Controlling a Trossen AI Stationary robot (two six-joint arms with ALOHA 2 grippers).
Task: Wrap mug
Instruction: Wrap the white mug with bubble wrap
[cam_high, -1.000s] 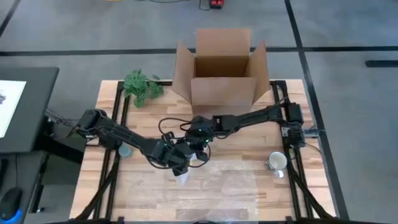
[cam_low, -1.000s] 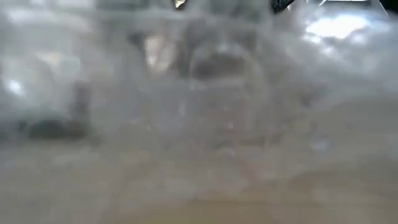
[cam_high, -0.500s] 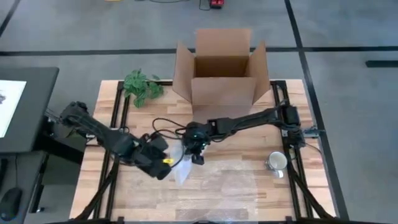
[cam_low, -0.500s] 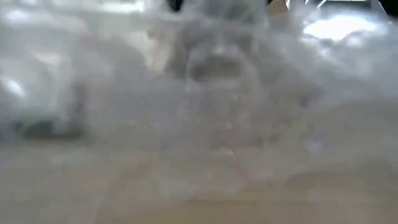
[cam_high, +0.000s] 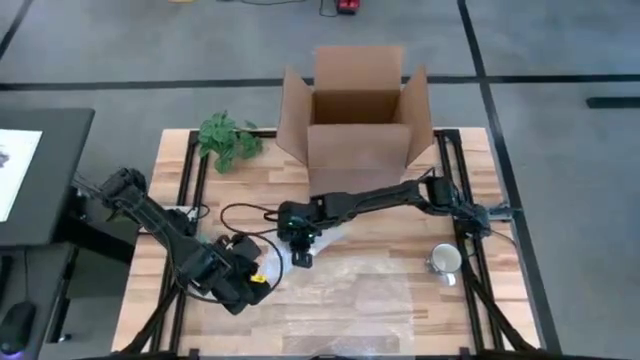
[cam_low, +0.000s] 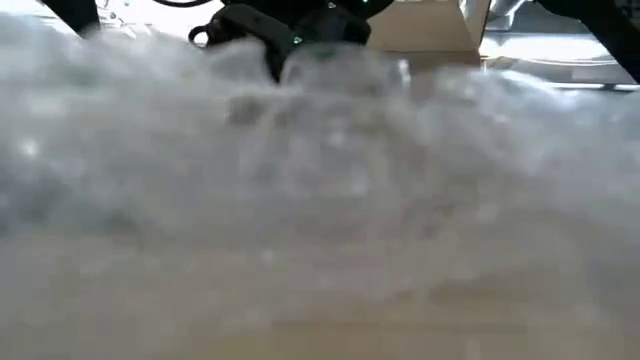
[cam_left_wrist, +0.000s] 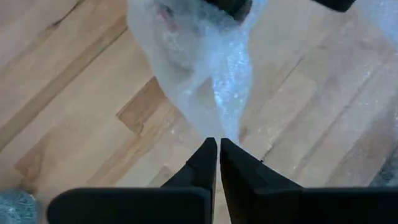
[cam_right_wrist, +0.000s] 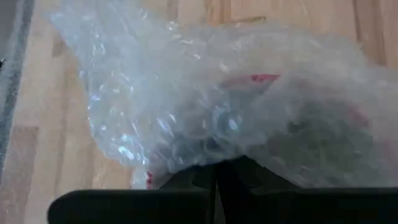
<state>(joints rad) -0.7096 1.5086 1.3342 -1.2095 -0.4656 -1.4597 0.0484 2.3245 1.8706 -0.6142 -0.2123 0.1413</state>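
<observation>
A sheet of clear bubble wrap lies on the wooden table, and its far left part is gathered into a bundle. Something dark with red marks shows through the bundle. My right gripper is shut on the bundle near the table's middle. My left gripper sits nearer the front left, shut on a drawn-out tip of the wrap. A pale mug stands on its base at the right. In the low view the wrap fills nearly everything. My left gripper pinches the pointed tip of the wrap between its two fingertips, coming in low from the near left. The wrap runs from the tip, widening, to the bundle and looks drawn out. My right gripper is shut on the bundle's gathered wrap, several layers, from above; the wrap hides the exact spot.
An open cardboard box stands at the table's far edge. A green plant sprig lies at the far left. A small blue-grey thing lies by the left arm. Bare wood lies near the front left corner.
My left gripper has drawn back toward the table's near left corner, staying shut on the wrap's tip, and that corner has stretched out into a narrow tail. My right gripper has shifted a little toward the table's left with the bundle.
</observation>
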